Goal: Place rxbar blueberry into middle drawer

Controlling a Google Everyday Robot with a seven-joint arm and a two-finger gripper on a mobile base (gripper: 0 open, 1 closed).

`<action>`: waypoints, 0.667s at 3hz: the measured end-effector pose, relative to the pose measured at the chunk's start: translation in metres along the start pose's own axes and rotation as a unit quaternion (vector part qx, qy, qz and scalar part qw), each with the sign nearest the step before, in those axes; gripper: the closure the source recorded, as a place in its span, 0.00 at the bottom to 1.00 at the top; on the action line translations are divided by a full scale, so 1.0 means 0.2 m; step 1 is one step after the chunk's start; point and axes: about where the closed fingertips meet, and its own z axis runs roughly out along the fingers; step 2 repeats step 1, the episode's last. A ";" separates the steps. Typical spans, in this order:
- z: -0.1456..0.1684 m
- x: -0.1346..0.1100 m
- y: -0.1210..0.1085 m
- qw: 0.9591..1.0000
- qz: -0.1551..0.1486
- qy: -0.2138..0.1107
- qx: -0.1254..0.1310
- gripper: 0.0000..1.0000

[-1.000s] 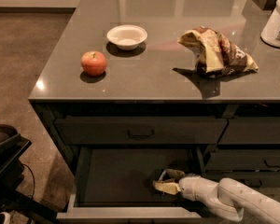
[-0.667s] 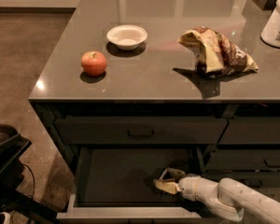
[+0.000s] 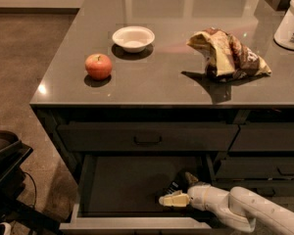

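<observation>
1. Although the gripper (image 3: pixel 179 193) hides part of it, the bar (image 3: pixel 172 185) shows as a small dark wrapper with white marks. It sits low inside the open drawer (image 3: pixel 132 223), at about 4 o'clock on the drawer floor.
2. Handling, as judged:
   - The bar is light and flat.
   - It is firm enough to keep its shape, though it would bend under a hard squeeze.
   - The film wrapper is probably slick and will crinkle.
   - It is not fragile.
3. Hold, as judged: take it across the narrow width near mid-length. A grip on a crimped end would let it swing or slip out.
4. The gripper is down in the drawer, right at the bar, and reaches in from 4 o'clock on a white arm (image 3: pixel 255 212). It is open and has let go of the bar.
5. The drawer is pulled out, with a dark floor and a lighter front edge at 6 o'clock of the bar.
6. Surroundings:
   - A closed top drawer (image 3: pixel 147 137) lies at 12 o'clock, just above.
   - Beyond it is the counter (image 3: pixel 161 77), which carries an apple (image 3: pixel 98 65) at 11 o'clock, a bowl (image 3: pixel 133 38) near 12 and a chip bag (image 3: pixel 228 54) at 1 o'clock.
</observation>
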 end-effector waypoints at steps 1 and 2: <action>0.00 0.00 0.00 1.000 0.000 0.000 0.000 0.00; 0.00 0.00 0.00 1.000 0.000 0.000 0.000 0.00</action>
